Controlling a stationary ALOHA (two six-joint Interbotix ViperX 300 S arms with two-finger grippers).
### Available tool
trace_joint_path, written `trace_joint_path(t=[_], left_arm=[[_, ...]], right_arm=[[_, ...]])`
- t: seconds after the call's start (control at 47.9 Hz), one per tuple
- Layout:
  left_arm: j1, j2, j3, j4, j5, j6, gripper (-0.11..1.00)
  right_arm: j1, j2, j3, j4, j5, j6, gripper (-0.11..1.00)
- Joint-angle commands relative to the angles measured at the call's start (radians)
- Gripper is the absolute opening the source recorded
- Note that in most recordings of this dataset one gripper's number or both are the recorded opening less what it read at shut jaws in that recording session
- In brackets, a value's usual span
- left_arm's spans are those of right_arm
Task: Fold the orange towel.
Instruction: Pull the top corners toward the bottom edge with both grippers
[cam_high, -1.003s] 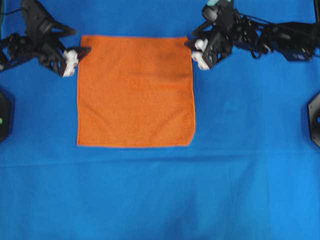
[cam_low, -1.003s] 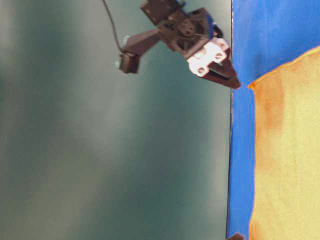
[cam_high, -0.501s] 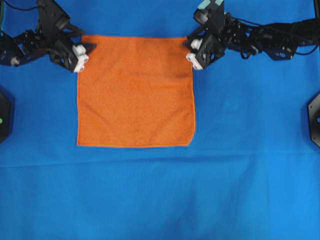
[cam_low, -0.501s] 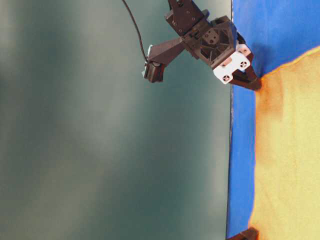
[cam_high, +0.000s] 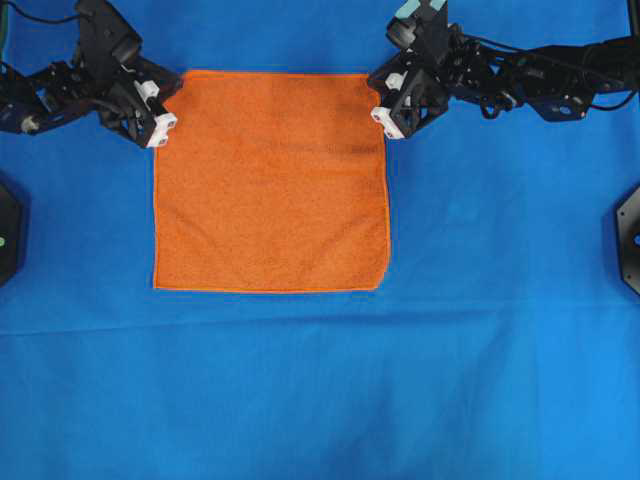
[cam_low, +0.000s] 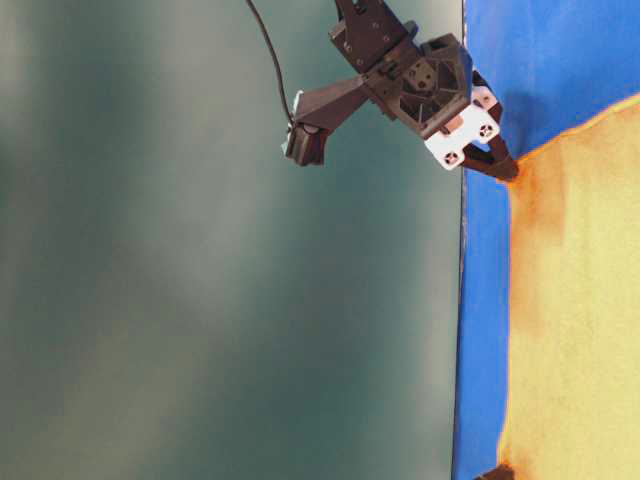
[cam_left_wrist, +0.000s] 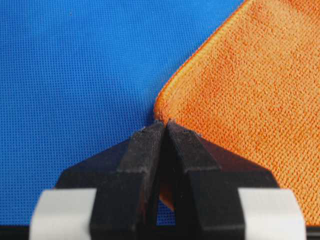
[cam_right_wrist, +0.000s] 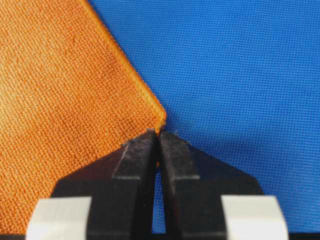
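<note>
Left gripper (cam_high: 168, 103) sits at the far-left corner of the orange towel (cam_high: 272, 182), arm coming in from the left edge. Jaws closed tight; in the left wrist view (cam_left_wrist: 165, 125) the two black fingertips (cam_left_wrist: 145, 145) meet right at the corner tip, and a sliver of orange shows between the fingers lower down, so it has the corner pinched.

Towel lies flat and spread out square on the blue cloth (cam_high: 320, 390), in the far half of the scene, a bit left of centre. All four edges look straight, no fold in it. Darker smudge of nap near the far-right part. Thin stitched hem visible along the edges in both wrist views.

Right gripper (cam_high: 377, 97) is at the far-right corner of the towel, arm reaching in from the right edge. Jaws closed here too; the right wrist view (cam_right_wrist: 158, 132) shows the fingertips (cam_right_wrist: 137, 150) together at the corner tip, a bit of orange between them, corner nipped.

Table-level view: one gripper (cam_low: 505, 170) with its tip on a towel (cam_low: 580, 320) corner; blurred grey-green background (cam_low: 200, 260).
</note>
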Motion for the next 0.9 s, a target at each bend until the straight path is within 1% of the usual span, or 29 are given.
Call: trace_joint_path(t=[0.0,0.104,0.313,0.48,0.689,0.877], left_arm=[[-0.009,-0.023,-0.008,0.003,-0.003,-0.003,0.01],[-0.029,-0.049,-0.014,0.002,0.0,-0.003,0.01],[-0.038,-0.067,-0.018,0.002,0.0,-0.008,0.01],[-0.061,-0.106,-0.012,0.002,0.023,-0.011,0.01],[-0.11,-0.221,0.009,0.002,0.095,-0.011,0.01],[-0.17,-0.33,0.041,0.002,0.173,-0.008,0.01]], right_arm=[[0.003,-0.025,-0.014,-0.003,-0.011,-0.003,0.01],[0.006,-0.046,-0.009,-0.003,-0.008,-0.003,0.01],[0.008,-0.081,-0.002,-0.002,-0.006,-0.002,0.01],[0.018,-0.109,0.006,-0.002,-0.003,-0.002,0.01],[0.063,-0.167,0.037,-0.002,-0.003,-0.002,0.01],[0.127,-0.242,0.094,-0.002,-0.002,0.002,0.01]])
